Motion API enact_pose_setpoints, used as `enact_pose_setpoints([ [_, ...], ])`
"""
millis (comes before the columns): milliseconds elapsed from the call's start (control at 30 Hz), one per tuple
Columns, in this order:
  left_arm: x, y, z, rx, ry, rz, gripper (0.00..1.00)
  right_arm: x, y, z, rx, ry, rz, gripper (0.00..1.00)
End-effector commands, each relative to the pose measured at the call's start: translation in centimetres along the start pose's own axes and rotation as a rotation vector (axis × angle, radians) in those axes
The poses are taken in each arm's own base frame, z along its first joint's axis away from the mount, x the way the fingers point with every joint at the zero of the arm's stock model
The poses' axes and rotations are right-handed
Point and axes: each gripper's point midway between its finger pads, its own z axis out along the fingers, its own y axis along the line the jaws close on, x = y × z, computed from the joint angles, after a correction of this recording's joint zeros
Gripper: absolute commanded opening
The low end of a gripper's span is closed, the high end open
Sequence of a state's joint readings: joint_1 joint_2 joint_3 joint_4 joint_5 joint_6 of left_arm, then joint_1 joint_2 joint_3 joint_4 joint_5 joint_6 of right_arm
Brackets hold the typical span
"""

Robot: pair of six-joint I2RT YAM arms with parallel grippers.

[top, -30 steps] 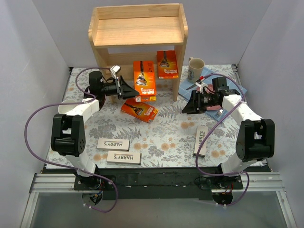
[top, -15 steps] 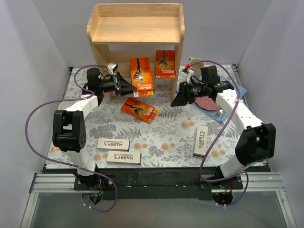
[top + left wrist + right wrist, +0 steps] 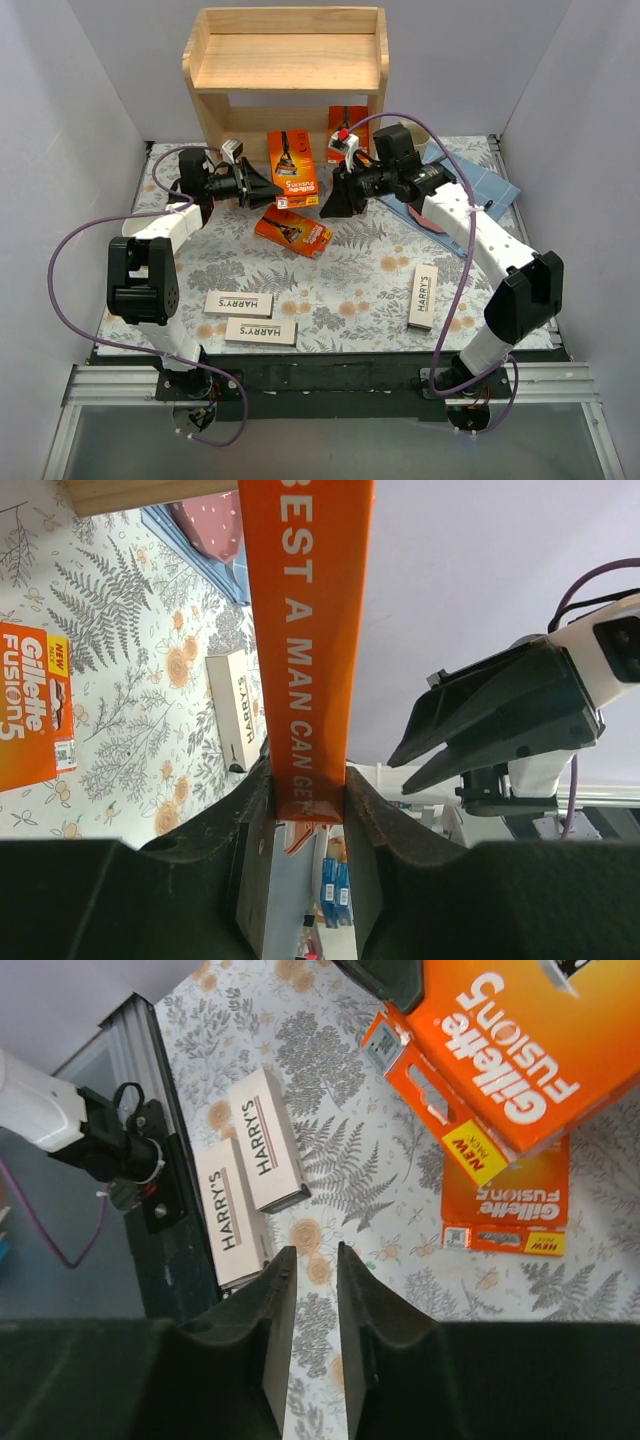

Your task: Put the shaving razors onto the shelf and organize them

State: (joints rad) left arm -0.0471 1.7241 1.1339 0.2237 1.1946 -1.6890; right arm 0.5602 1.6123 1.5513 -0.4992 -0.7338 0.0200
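Note:
The wooden shelf point(image 3: 290, 60) stands at the back. My left gripper point(image 3: 268, 186) is shut on an orange razor pack point(image 3: 292, 164) and holds it upright in front of the lower tier; the pack's edge sits between the fingers in the left wrist view point(image 3: 305, 630). A second orange pack point(image 3: 347, 122) stands on the lower tier. A third point(image 3: 293, 230) lies flat on the table. My right gripper point(image 3: 335, 205) is narrowly open and empty, just right of the held pack. Three white HARRY'S boxes lie near the front: two on the left point(image 3: 238, 303) point(image 3: 259, 331) and one on the right point(image 3: 424, 297).
A blue cloth point(image 3: 490, 185) with a pink spotted item point(image 3: 436, 215) lies at the right, behind my right arm. White walls close in both sides. The black rail point(image 3: 320, 375) marks the near edge.
My right arm has swung left from the mug area to just right of the held pack. My left gripper has held the orange pack nearly in place. The shelf has shifted a little left.

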Motion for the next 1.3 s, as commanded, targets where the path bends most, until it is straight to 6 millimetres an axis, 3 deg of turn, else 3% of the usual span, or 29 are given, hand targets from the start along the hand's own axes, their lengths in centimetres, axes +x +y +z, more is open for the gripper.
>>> enact_pose_setpoints([
  [0,-1.5,-1.5,-1.1,-0.006,-0.045,-0.002,0.26,-3.5,-0.4,1.6,0.035,-0.106,-0.14,0.24],
  [133,-2.1,-1.4,-1.2,-0.002,-0.043,-0.014,0.27,-3.9,-0.2,2.9,0.044,-0.154,-0.206,0.16],
  [367,-2.5,-1.9,-1.3,0.012,-0.028,-0.019,0.29,-4.3,0.7,5.2,0.024,-0.166,-0.223,0.15],
  [600,-3.4,-1.7,-1.1,0.009,-0.03,-0.024,0.31,-3.7,-0.5,7.7,0.061,-0.14,-0.203,0.14],
  [867,-3.1,-1.5,-1.2,0.002,-0.031,-0.018,0.35,-4.2,-1.8,9.2,0.093,-0.168,-0.159,0.11],
  [1167,-2.9,-1.4,-1.4,-0.029,-0.052,-0.009,0.61,-6.1,-2.1,10.8,0.114,-0.211,-0.179,0.1],
  [1267,-2.8,-1.4,-1.4,-0.035,-0.059,-0.005,0.62,-5.8,-3.3,11.6,0.143,-0.201,-0.183,0.1],
])
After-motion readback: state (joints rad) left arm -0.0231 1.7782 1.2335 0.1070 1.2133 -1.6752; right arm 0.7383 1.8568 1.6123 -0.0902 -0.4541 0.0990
